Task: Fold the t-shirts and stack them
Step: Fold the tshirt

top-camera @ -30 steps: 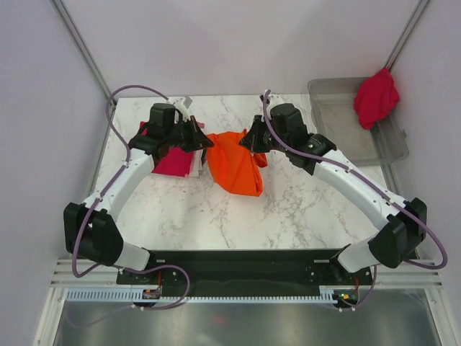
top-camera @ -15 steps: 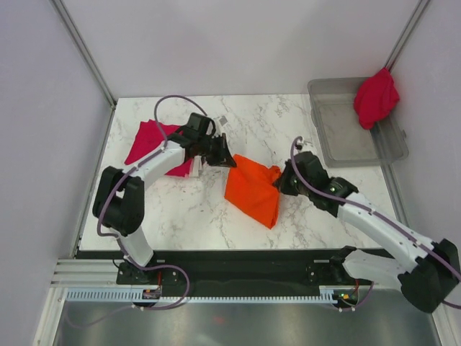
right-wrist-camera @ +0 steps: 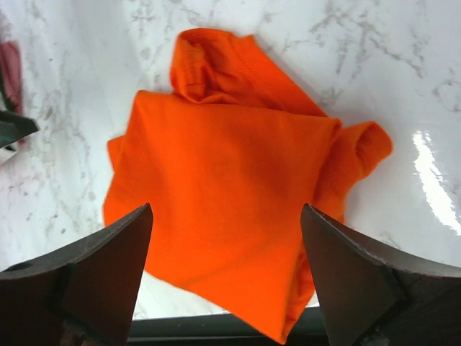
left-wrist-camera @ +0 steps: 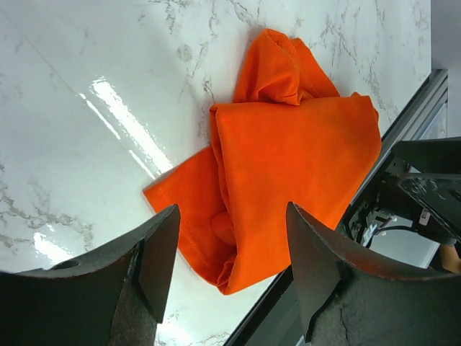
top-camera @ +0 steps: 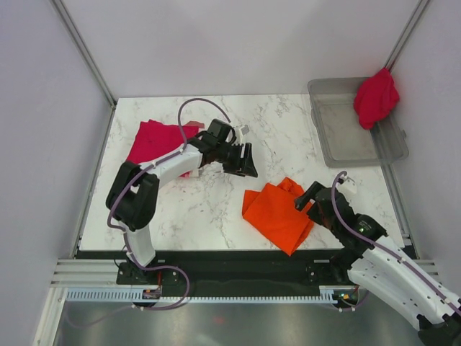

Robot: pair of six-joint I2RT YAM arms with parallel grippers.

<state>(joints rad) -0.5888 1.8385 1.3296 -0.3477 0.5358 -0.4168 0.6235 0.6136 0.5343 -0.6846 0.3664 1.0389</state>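
The left claw (top-camera: 241, 160), spread wide and empty, hangs apart from the orange t-shirt (top-camera: 277, 216); the right claw (top-camera: 306, 200), also spread, is beside its right edge, contact unclear.

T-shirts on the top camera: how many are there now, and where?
3 visible: orange t-shirt lying front right; crimson pile rear left, perhaps hiding more layers; crimson t-shirt draped on the bin's far rim.

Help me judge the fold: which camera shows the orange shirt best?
Right wrist. The orange shirt fills the frame, seen from close above, with its layers and bunched end clear. Left wrist also shows nearly all of it, but smaller and slanted. Top external shows it only as a small crumpled orange patch.
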